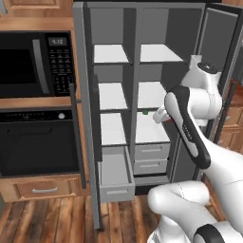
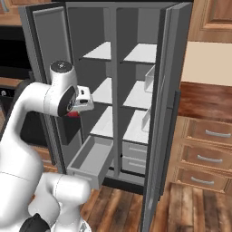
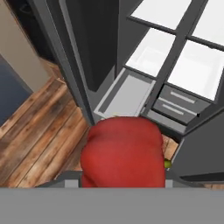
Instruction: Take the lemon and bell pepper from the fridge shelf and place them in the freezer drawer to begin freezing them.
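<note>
Clamped between the fingers of the white arm's two-finger gripper: the glossy red bell pepper, high in front of the open, long grey freezer drawer with wood floor beneath. Released from here, likely to miss the narrow box, bounce off its rim or roll away

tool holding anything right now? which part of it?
Yes: the tool is shut on the red bell pepper, which sits right at the fingertips in front of the open freezer drawer. Which part it is gripped by cannot be told.
</note>
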Robot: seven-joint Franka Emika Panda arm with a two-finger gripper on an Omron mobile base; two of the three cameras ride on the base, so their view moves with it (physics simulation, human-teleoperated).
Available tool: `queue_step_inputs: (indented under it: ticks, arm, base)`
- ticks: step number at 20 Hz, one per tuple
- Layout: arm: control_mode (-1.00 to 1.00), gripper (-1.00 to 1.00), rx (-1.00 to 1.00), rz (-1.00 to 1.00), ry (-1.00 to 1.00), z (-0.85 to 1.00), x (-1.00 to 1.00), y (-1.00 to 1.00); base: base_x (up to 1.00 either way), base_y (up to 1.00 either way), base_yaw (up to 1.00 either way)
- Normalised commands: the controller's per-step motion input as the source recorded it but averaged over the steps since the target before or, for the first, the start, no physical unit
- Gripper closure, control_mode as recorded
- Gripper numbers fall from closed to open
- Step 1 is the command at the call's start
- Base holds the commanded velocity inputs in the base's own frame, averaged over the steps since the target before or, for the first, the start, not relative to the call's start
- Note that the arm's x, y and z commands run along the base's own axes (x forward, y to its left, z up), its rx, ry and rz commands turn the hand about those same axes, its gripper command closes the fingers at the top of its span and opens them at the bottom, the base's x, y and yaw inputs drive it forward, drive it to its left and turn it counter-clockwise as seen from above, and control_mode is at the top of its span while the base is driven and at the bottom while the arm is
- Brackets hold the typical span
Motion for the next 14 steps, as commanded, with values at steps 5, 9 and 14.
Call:
queue_step_inputs:
  ticks: [5, 9, 14]
  arm:
    - [-1.00, 1.00, 0.00, 0.04, 0.23, -1.00, 0.62, 0.13]
    - [-1.00, 1.00, 0.00, 0.10, 0.14, -1.00, 0.72, 0.02]
    - [-1.00, 1.00, 0.00, 0.16, 0.06, -1.00, 0.49, 0.00]
  base:
    - [0.00, 0.00, 0.00]
    - [0.00, 0.00, 0.00]
    - [0.00, 0.00, 0.00]
